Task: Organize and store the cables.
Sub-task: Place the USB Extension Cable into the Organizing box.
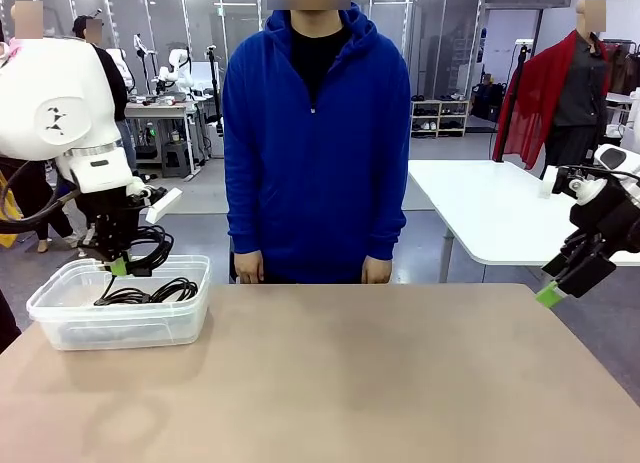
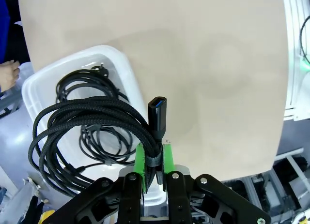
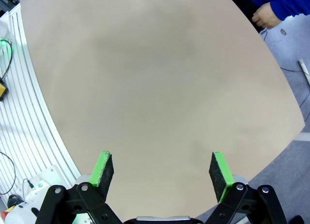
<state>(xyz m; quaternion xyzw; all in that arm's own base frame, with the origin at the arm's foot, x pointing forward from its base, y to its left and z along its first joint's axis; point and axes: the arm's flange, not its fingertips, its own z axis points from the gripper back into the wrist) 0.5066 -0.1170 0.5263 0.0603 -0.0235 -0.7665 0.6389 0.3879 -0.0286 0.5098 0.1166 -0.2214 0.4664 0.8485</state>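
The left gripper (image 1: 119,266) hangs just above the far-left corner of the table (image 1: 350,373), its green pads (image 2: 139,158) pinched tight on a braided black cable (image 2: 82,122) — a coiled bundle that droops to one side of the fingers, with a chunky plug end (image 2: 157,115) standing up just beyond the pads. Directly beneath it sits a clear plastic bin (image 1: 60,313), and inside that bin another coiled cable (image 1: 150,294) already lies on the bottom; from the wrist view that second coil (image 2: 89,88) shows thinner, smoother cord than the braided one held above it. Over at the right edge of the table the right gripper (image 1: 570,280) hovers off the surface, tilted downward, its jaws spread wide apart with nothing between them — the wrist view has only bare tabletop (image 3: 155,79) past the two pads (image 3: 104,167). A person in a blue hoodie (image 1: 315,143) stands at the far side, hands (image 1: 247,268) down at the table's edge.
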